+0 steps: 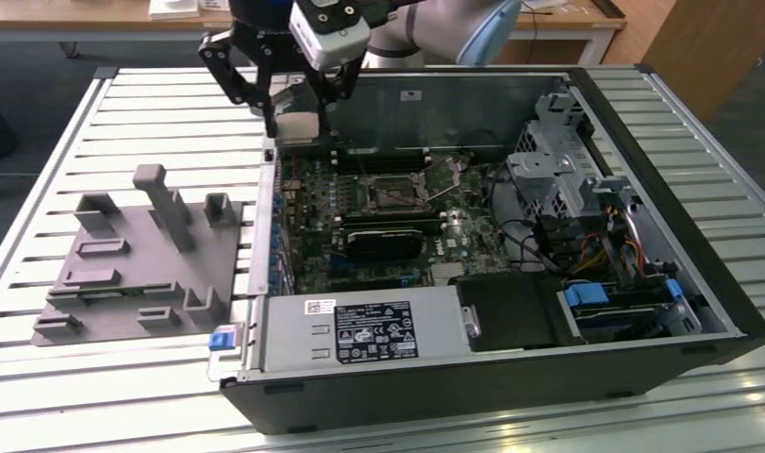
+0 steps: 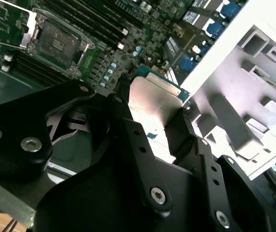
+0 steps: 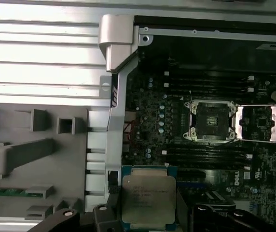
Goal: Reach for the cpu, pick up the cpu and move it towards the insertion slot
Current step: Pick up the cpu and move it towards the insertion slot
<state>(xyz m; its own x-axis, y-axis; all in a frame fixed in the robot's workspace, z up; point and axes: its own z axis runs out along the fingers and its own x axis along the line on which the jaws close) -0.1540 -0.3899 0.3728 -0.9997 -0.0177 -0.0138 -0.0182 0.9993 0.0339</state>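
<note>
While the arm hung above the far corner of the open computer case point(image 1: 684, 311), toward the exterior view's left, the gripper point(image 1: 296, 118) was pinching the cpu point(image 1: 298, 127) between its black fingers point(image 1: 266, 111), and the chip was lifted clear of the board. In the first wrist view the cpu point(image 3: 148, 199) showed its silver top with a thin darker rim, clamped at its two sides by the gripper point(image 3: 147, 212), and it sat over the edge of the motherboard point(image 3: 176, 159), just inside the case's metal side wall point(image 3: 116, 53). In the second wrist view the same chip point(image 2: 152, 104) appeared as a pale plate caught between the fingers point(image 2: 128, 130), with the grey fixture block point(image 2: 254, 101) beyond the case wall. The insertion slot point(image 1: 391, 192) lay open near the middle of the motherboard, well apart from the held chip; in the first wrist view the slot point(image 3: 210, 121) was a black square framed in silvery metal, with its cover plate point(image 3: 258, 123) swung out beside it and the narrow memory slots point(image 3: 205, 84) running along either side. On the slatted table point(image 1: 55, 151), the grey fixture block point(image 1: 143, 255) stood just outside the case.
</note>
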